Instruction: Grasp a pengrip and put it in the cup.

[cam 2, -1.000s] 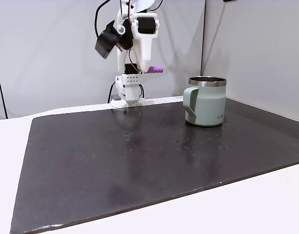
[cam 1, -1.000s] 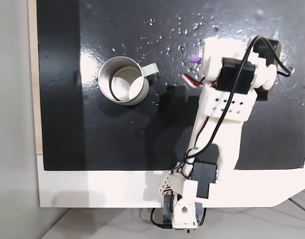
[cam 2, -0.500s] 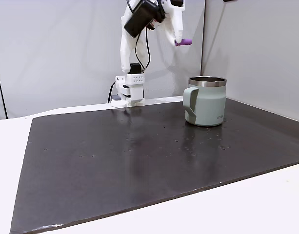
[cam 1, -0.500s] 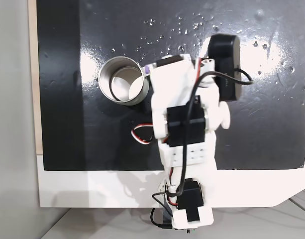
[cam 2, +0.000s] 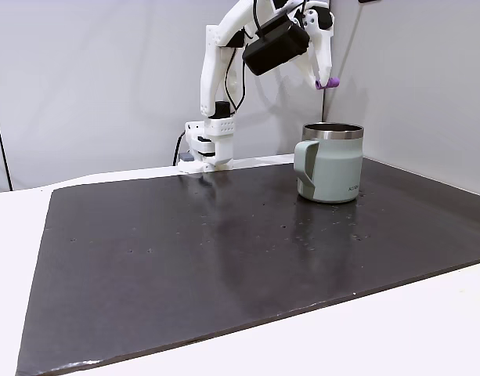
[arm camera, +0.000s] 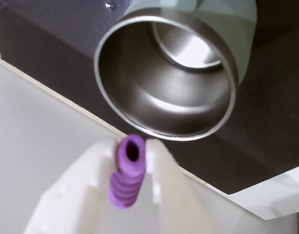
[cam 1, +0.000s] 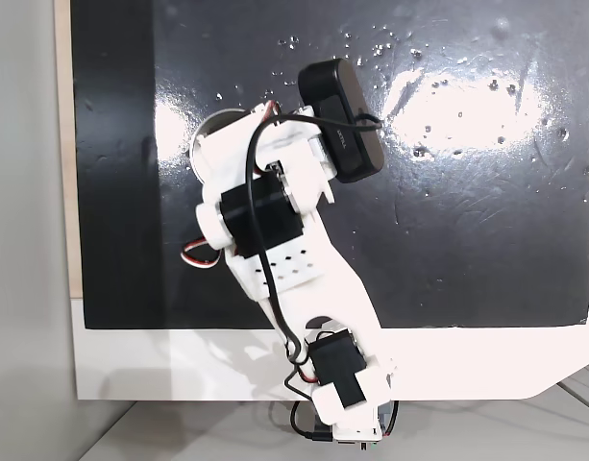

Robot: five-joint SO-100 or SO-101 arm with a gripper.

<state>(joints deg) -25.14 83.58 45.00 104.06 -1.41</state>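
A miss over the rim is judged the chief risk. In the wrist view the pengrip (arm camera: 127,170) is seen below the cup (arm camera: 166,78) mouth in the picture, its open end just short of the near rim, so a release made here could be expected to send it onto the rim or outside the wall. A bounce off the shiny steel inside is also possible, since the piece looks soft and light. Sticking to 1 finger on release cannot be ruled out.

The gripper (arm camera: 132,148) is clenched on the pengrip, which is held between the 2 white fingers with its ribbed body running back along them and its hollow end pointed toward the cup. In a fixed view from the side the gripper (cam 2: 326,80) is seen raised above the cup (cam 2: 330,172), the pengrip (cam 2: 328,83) at its tip, above the rim and apart from it. The cup stands upright on the dark mat (cam 2: 185,258). In a fixed view from above, the cup rim (cam 1: 203,144) is largely covered by the arm (cam 1: 275,240).
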